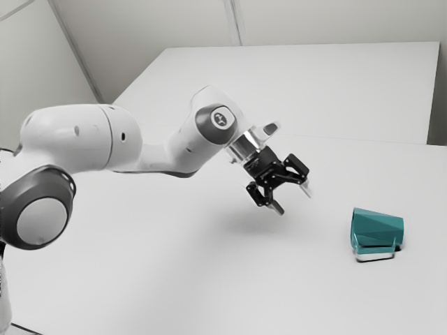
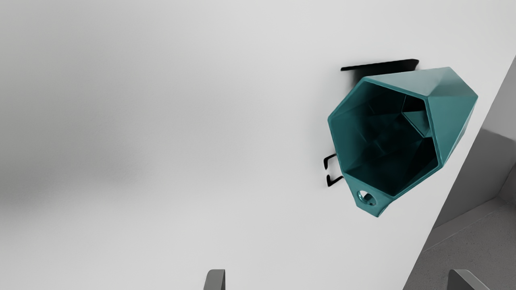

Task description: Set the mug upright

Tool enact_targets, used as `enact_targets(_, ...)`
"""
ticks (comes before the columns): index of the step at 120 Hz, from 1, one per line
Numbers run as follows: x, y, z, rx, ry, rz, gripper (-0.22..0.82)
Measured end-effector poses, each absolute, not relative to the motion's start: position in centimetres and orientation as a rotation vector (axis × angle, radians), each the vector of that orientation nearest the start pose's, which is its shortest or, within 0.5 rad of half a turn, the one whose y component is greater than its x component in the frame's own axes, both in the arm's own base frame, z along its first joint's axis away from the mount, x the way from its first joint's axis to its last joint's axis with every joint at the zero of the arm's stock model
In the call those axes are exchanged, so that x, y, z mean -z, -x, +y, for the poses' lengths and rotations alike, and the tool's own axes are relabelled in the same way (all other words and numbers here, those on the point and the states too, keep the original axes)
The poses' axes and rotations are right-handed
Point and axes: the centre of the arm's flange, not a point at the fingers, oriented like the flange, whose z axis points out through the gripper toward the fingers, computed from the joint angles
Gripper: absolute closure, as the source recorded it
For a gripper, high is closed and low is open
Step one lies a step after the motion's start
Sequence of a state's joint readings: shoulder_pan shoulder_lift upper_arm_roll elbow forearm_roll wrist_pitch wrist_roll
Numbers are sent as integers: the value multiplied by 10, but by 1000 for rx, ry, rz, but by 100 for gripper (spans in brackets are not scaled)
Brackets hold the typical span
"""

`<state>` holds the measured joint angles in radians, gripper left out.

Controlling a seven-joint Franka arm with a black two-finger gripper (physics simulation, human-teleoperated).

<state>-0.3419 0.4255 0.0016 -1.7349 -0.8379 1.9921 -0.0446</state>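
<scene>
Finding mug (image 1: 376,229) on its side, toward four o'clock from the wide-open, empty hand (image 1: 294,201) in the exterior view. Grip firmly, clear of handle (image 2: 381,203), then turn mouth (image 2: 381,141) up slowly.

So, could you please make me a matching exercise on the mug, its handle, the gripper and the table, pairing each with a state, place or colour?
Things:
1. Mug
2. Handle
3. Gripper
4. Table

Descriptions:
A. Open, raised and apart from any object
B. Whitish, with a flat top
C. Teal, lying on its side, with its mouth uncovered
D. Juts out from a teal body

Right pairs: 1-C, 2-D, 3-A, 4-B
</scene>
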Motion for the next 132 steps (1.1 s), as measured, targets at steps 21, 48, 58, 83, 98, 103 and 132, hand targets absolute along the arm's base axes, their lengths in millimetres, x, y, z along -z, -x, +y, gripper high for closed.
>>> enact_targets(21,-313,-609,-288,370,-2396,199,0)
enact_targets(48,-302,-616,-318,368,-2334,237,0)
enact_targets(58,-301,-609,-332,395,-2280,265,0)
enact_targets(83,-291,-596,-355,458,-2180,331,0)
enact_targets(98,-280,-596,-361,475,-2155,361,0)
enact_targets(103,-277,-598,-361,474,-2150,369,0)
enact_targets(132,-267,-616,-359,432,-2144,392,0)
